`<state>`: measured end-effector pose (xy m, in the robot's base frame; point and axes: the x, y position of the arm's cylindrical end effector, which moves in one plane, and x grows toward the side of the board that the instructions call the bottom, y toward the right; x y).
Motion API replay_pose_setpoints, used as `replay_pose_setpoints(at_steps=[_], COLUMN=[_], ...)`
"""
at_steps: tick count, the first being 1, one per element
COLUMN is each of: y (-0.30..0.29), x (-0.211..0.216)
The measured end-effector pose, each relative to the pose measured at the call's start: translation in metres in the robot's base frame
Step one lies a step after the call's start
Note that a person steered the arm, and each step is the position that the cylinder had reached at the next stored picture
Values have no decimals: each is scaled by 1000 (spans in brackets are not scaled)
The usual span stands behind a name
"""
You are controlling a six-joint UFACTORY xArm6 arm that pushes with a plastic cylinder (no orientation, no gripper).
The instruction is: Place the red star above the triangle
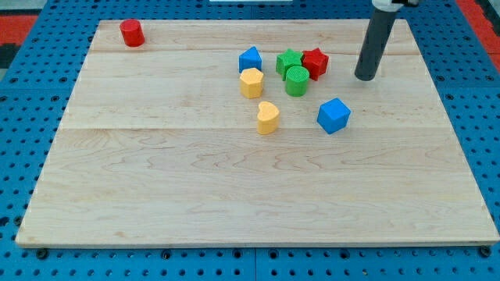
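The red star (316, 62) lies near the view's top, right of centre, touching a green star (288, 61). A green cylinder (296, 81) sits just below the two. My tip (364, 77) rests on the board about a block's width to the right of the red star, apart from it. A blue block (250, 59), which may be the triangle, lies left of the green star. Its exact shape is hard to make out.
A yellow hexagon-like block (251, 82) sits below the blue one. A yellow heart (268, 118) lies lower, near the centre. A blue cube (333, 115) lies below my tip. A red cylinder (132, 33) stands at the top left corner of the wooden board (156, 195).
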<state>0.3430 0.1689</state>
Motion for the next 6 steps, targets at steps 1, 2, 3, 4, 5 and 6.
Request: replay_pose_setpoints(at_steps=[1, 2, 3, 4, 5, 6], y=[-62, -119, -143, -115, -113, -134], x=[-40, -83, -114, -114, -98, -80])
